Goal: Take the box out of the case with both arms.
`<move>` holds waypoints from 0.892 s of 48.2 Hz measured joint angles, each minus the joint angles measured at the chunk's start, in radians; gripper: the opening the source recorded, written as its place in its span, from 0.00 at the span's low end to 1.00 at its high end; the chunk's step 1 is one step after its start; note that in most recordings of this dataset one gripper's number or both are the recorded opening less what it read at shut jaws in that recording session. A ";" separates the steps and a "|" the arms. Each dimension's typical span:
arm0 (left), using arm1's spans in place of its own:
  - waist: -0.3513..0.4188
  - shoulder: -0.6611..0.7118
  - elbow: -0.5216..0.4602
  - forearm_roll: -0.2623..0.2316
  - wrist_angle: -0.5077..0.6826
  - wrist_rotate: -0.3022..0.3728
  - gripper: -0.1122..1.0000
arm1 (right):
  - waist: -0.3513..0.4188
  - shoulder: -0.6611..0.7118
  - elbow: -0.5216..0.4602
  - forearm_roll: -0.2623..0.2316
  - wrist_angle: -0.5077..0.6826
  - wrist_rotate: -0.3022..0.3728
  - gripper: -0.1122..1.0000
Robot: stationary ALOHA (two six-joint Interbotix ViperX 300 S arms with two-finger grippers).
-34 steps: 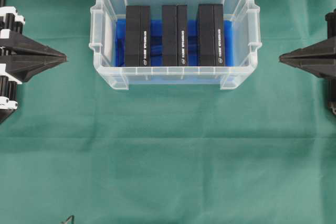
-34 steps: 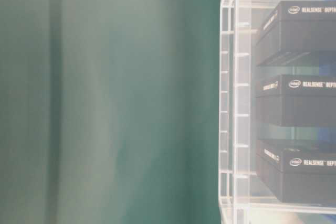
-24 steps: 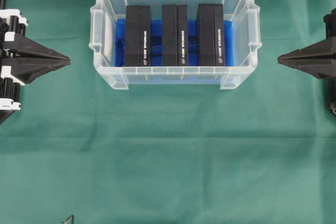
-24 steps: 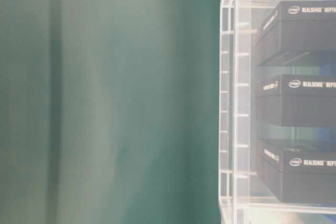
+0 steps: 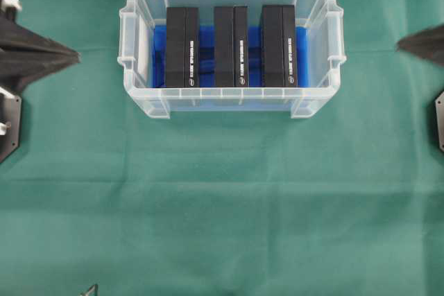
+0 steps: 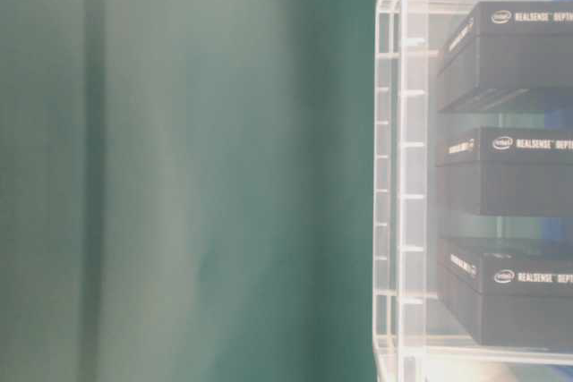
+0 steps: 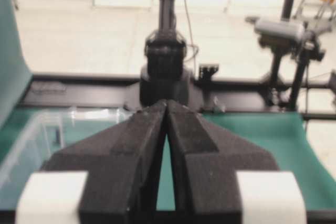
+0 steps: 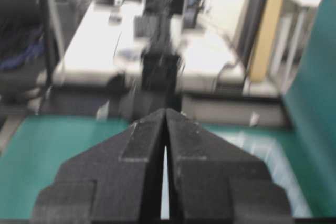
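Observation:
The clear plastic case point(image 5: 141, 13) with a blue liner stands at the top middle of the green cloth. Three black boxes stand on edge inside it: left point(image 5: 182, 47), middle point(image 5: 230, 46), right point(image 5: 278, 46). Through the case wall point(image 6: 400, 176) the table-level view shows the boxes point(image 6: 510, 172) stacked in the frame. My left gripper point(image 5: 75, 54) is shut and empty, well left of the case. My right gripper point(image 5: 401, 46) is shut and empty, right of the case. Both wrist views show fingertips meeting, left point(image 7: 166, 103) and right point(image 8: 166, 111), with nothing between them.
Green cloth point(image 5: 222, 213) covers the whole table. A small dark object point(image 5: 91, 289) pokes in at the bottom edge. Black arm bases sit at the far left point(image 5: 8, 126) and far right point(image 5: 440, 119) edges.
Both grippers have moved up the overhead view and drawn back toward the frame edges; the right one shows only its tip. The case and boxes have not moved.

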 measured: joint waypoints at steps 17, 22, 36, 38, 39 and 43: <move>0.017 0.046 -0.233 0.002 0.278 -0.002 0.11 | -0.018 0.074 -0.222 0.003 0.264 0.034 0.11; 0.017 0.051 -0.242 0.002 0.295 -0.002 0.11 | -0.018 0.075 -0.227 0.003 0.301 0.063 0.11; 0.017 0.077 -0.296 0.002 0.514 0.000 0.11 | -0.020 0.092 -0.256 0.002 0.650 0.190 0.11; 0.017 0.084 -0.319 0.002 0.584 -0.002 0.11 | -0.020 0.101 -0.268 0.002 0.736 0.210 0.11; 0.017 0.087 -0.328 0.002 0.618 -0.002 0.11 | -0.020 0.107 -0.275 0.002 0.778 0.219 0.11; 0.017 0.098 -0.362 0.002 0.750 -0.003 0.11 | -0.020 0.126 -0.295 0.002 0.923 0.239 0.11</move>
